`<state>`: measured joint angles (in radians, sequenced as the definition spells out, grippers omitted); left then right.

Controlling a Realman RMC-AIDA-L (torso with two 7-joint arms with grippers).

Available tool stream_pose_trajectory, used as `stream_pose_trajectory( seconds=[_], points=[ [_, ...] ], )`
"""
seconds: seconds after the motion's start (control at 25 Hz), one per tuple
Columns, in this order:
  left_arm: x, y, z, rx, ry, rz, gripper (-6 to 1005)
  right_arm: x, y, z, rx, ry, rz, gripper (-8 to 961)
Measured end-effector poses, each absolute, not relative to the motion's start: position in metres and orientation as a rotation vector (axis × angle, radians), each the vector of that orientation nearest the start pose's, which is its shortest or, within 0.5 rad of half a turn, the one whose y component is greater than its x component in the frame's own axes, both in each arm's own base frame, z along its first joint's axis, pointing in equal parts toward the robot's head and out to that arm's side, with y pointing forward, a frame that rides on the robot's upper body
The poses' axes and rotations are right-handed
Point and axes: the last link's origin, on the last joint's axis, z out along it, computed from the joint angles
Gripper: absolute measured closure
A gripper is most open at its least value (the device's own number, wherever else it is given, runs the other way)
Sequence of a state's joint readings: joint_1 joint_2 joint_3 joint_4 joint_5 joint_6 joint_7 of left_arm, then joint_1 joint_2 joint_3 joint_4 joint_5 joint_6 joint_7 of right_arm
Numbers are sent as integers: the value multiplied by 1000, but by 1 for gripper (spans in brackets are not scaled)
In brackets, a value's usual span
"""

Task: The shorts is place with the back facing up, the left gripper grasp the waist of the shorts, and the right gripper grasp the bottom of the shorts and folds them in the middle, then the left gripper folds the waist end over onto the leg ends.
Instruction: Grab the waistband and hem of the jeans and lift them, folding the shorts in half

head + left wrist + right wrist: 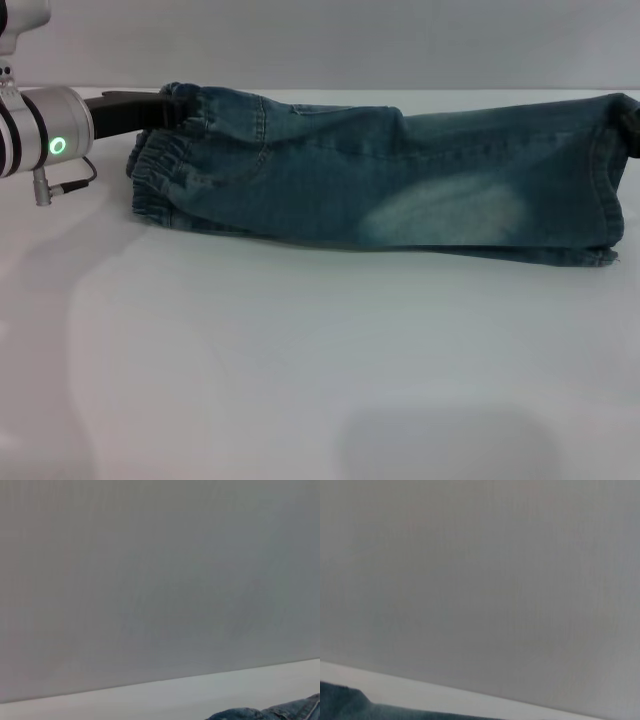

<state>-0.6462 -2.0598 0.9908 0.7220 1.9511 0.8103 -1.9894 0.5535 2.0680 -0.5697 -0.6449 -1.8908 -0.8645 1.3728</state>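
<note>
The blue denim shorts (400,175) lie across the white table (300,360), folded lengthwise into two layers. The elastic waist (155,170) is at the left and the leg ends (610,190) at the right. My left gripper (178,106) reaches in from the left at the far corner of the waist, its black fingers shut on the upper waistband layer. Of my right gripper (633,125) only a dark sliver shows, at the picture's right edge by the far corner of the leg ends. A strip of denim (280,714) shows in the left wrist view and another strip of denim (345,705) in the right wrist view.
The left arm's silver wrist (40,130), with a green light, hangs over the table's left side. A plain grey wall (320,40) rises behind the table's far edge.
</note>
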Motion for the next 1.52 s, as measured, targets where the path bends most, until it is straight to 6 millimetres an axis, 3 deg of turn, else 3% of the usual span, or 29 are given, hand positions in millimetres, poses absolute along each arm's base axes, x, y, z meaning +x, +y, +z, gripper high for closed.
stream_pose_trajectory(
  seconds=[0.24, 0.44, 0.64, 0.88, 1.0, 1.2, 1.52],
  points=[
    [-247, 437, 10, -2171, -1024, -432, 897, 330, 407, 51, -1982, 786, 353, 929],
    [-247, 437, 9, -2170, -1009, -417, 706, 331, 408, 50, -1975, 785, 335, 747],
    [-249, 437, 10, -2160, -1014, -419, 598, 334, 405, 50, -1968, 793, 328, 540],
    [-251, 436, 11, -2156, -1016, -419, 469, 338, 403, 51, -1960, 800, 321, 439],
    [-251, 436, 11, -2154, -1017, -421, 265, 338, 403, 48, -1971, 799, 310, 439],
    [-250, 436, 11, -2155, -1018, -425, 147, 336, 403, 43, -1995, 795, 291, 439],
    [-249, 436, 11, -2157, -1031, -433, 148, 332, 401, 58, -1969, 954, 393, 439]
  ],
)
